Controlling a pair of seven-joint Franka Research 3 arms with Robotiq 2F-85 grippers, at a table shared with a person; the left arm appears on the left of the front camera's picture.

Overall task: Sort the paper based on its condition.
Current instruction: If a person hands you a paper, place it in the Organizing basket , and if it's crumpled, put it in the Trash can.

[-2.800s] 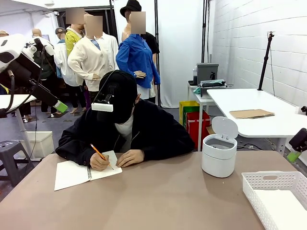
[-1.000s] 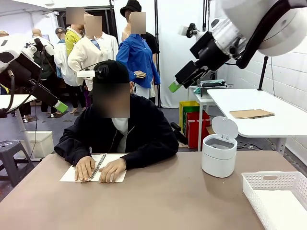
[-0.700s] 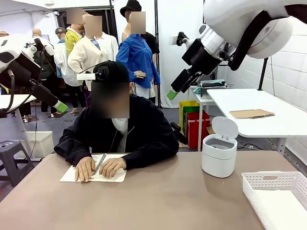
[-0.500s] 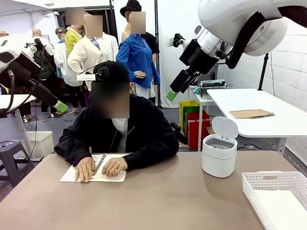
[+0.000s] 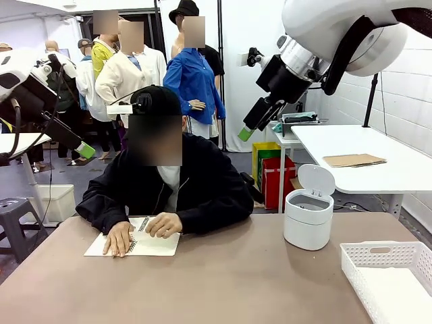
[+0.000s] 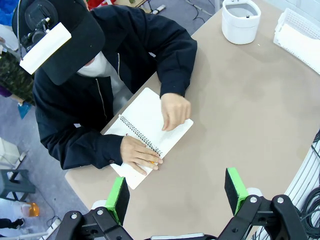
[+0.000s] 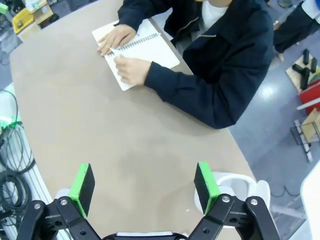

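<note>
Well, left gripper (image 6: 177, 192) and right gripper (image 7: 145, 182) both hang wide open, empty. Reaching in now could bump the person's hand (image 5: 164, 225) on the far-left notebook (image 5: 152, 247).

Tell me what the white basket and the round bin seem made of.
Basket: likely moulded plastic, matte white, judging by its regular slotted walls. Bin: probably plastic, smooth and slightly glossy; soft highlights on its rounded body.

The brown table (image 5: 236, 283) carries an open spiral notebook (image 5: 156, 244), a white bin (image 5: 308, 219) and a white basket (image 5: 361, 280)
</note>
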